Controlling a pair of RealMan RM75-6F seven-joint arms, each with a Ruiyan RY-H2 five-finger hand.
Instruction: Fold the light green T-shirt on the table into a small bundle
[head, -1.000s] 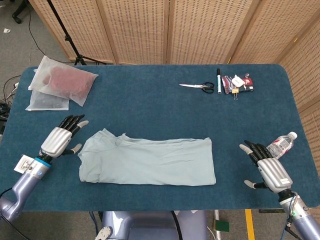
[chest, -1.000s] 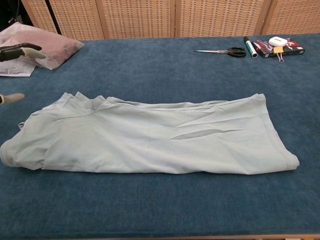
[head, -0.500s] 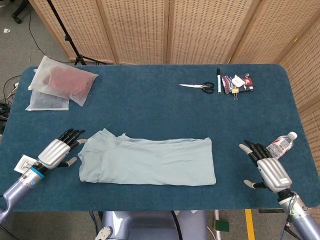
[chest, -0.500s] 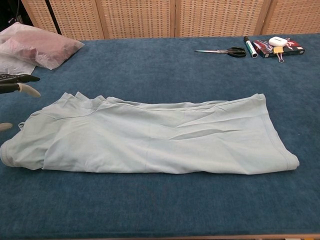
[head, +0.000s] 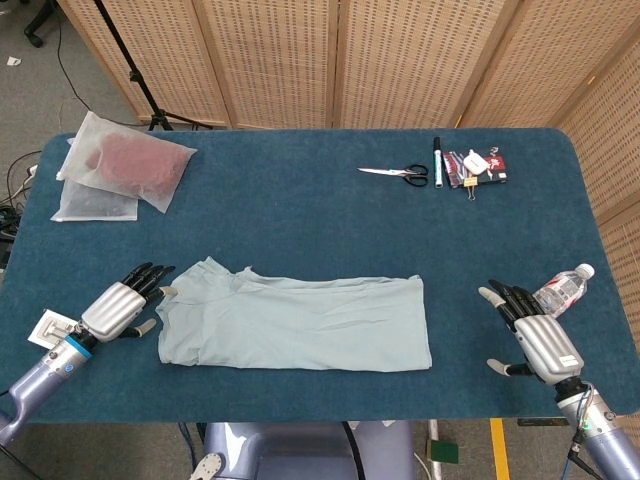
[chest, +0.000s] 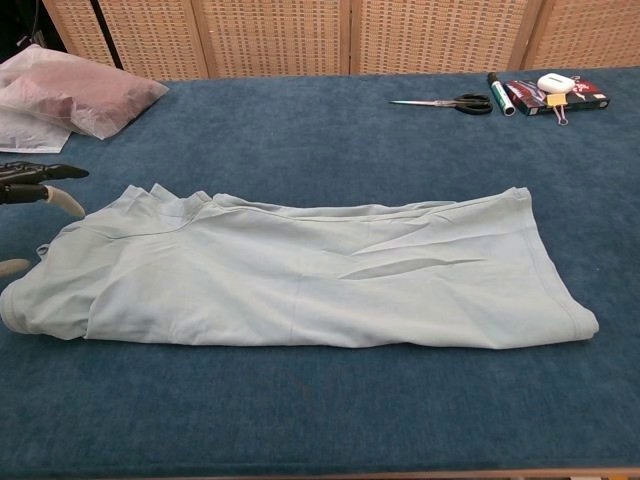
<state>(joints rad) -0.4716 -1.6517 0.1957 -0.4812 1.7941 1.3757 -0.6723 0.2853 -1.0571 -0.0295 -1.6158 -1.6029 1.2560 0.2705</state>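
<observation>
Light green cotton T-shirt (head: 297, 323) lies folded lengthwise; left robot hand (head: 122, 306) at its collar end and right robot hand (head: 535, 335) off its hem end, both empty, fingers spread.

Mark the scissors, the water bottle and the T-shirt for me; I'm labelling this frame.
scissors (head: 412, 175): head view, on the black handles.
water bottle (head: 560, 291): head view, on its labelled body.
light green T-shirt (chest: 300, 280): chest view, on the middle of the folded cloth.

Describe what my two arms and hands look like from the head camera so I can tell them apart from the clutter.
Both match: the left hand and right hand have ribbed silver metallic backs, black fingers and pale grey-tipped thumbs. Each wrist carries a bright blue ring, then a glossy lavender-grey arm. A thin dark cable runs beside the right arm near the frame's bottom edge.
</observation>
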